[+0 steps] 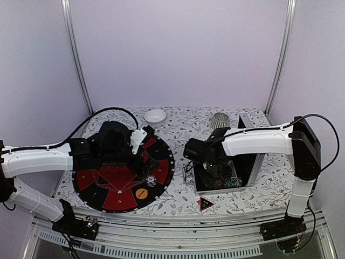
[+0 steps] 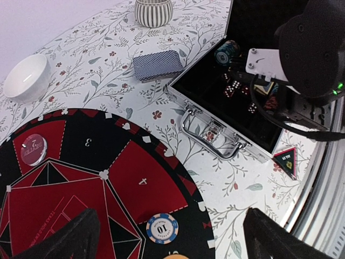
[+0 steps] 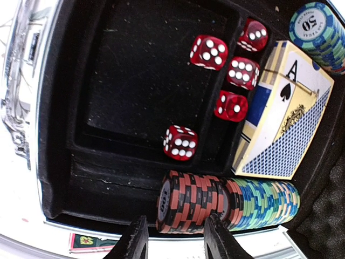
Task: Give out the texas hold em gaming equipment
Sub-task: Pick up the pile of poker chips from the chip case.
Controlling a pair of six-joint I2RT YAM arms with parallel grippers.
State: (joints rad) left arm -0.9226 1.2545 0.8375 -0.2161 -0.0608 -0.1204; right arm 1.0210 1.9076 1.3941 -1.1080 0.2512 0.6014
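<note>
Right fingers [image 3: 135,243] are spread apart and holding nothing. They sit just above the end of the red-black chips [image 3: 188,202], a roll lying on its side in the case [image 3: 54,178], right of the desk's middle, nr the near edge.

Step in hand looks like lifting a few chips off that roll. To do it well, prob. come straight down w/ one finger past the end face & the other slipped btw two chips, then squeeze along the roll's axis. The chips look hard, smooth-rimmed & slick, so a skewed pinch could pop them out or shove the green-blue chips [image 3: 264,202] touching the roll.

The case lining looks like soft black foam; the shell is ribbed bright metal. Beyond the roll are five see-through red dice [image 3: 208,52] & a glossy card box [image 3: 285,118].

Left fingers [image 2: 70,237] are also wide apart & empty, over the round red-black mat [image 2: 81,194] on the near-left part of the desk. A blue-white chip [image 2: 162,228] lies flat on the mat, plus a clear disc [image 2: 33,149]. A loose deck [image 2: 155,66] sits on the desk nr the case's far corner, and a red triangle [image 2: 285,160] lies nr the near edge.
</note>
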